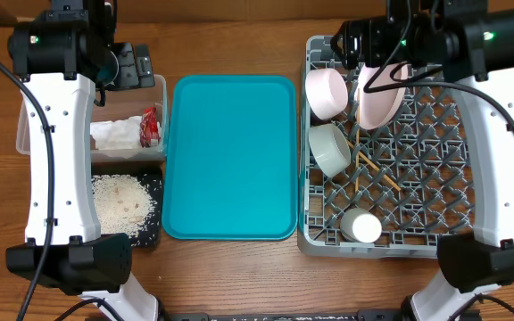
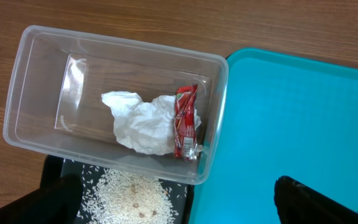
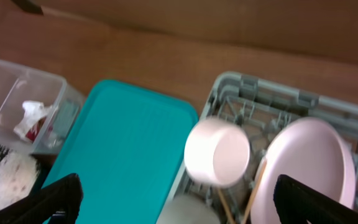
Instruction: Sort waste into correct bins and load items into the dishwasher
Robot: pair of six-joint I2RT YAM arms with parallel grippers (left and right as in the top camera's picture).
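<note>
The clear tub (image 1: 159,89) holds the crumpled white napkin (image 1: 114,134) and the red wrapper (image 1: 150,127); both show in the left wrist view, napkin (image 2: 142,124) and wrapper (image 2: 186,121). Rice (image 1: 123,203) lies heaped on the black tray (image 1: 154,218). The grey dish rack (image 1: 418,236) holds the pink plate (image 1: 380,100) on edge, a pale pink bowl, a pale grey-green bowl, the small cup (image 1: 361,226) and the chopsticks (image 1: 375,169). My left gripper (image 2: 176,205) is open and empty above the tub. My right gripper (image 3: 179,202) is open and empty above the rack's back left.
The large teal serving tray (image 1: 230,156) lies between the bins and the rack. Both arms' white links run down the table's left and right sides. Bare wooden table shows behind and in front.
</note>
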